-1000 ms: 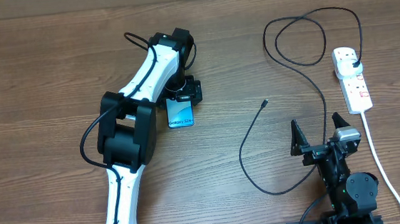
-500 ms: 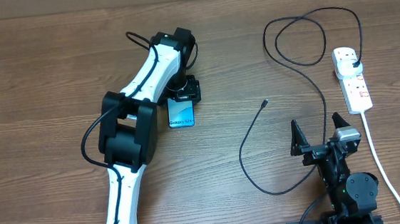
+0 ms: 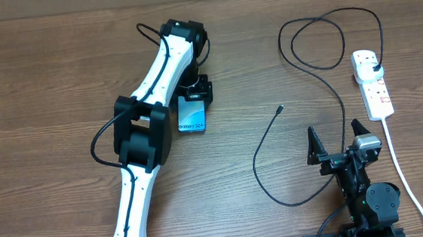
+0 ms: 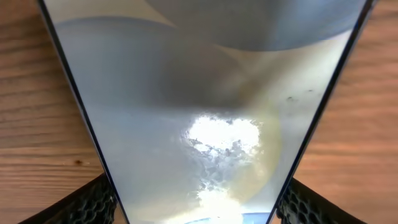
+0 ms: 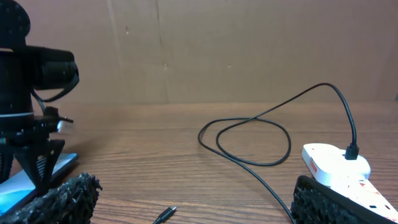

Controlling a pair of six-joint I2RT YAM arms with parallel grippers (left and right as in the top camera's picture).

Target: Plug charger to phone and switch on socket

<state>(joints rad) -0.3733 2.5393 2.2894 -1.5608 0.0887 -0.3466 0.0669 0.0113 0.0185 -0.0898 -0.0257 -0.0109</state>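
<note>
The left gripper (image 3: 194,99) is pinching the phone (image 3: 191,120) — rigid, glossy, likely slippery; the right gripper (image 3: 337,137) is sitting spread. The limp charger (image 3: 254,164) is needing a hold behind its connector (image 3: 280,110).

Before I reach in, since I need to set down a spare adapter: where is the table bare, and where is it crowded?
Bare wood: everything left of the left arm, and the strip between the phone and the charger. Crowded: the right side, with the charger's loops, the socket, its white cord and the open right gripper.
</note>
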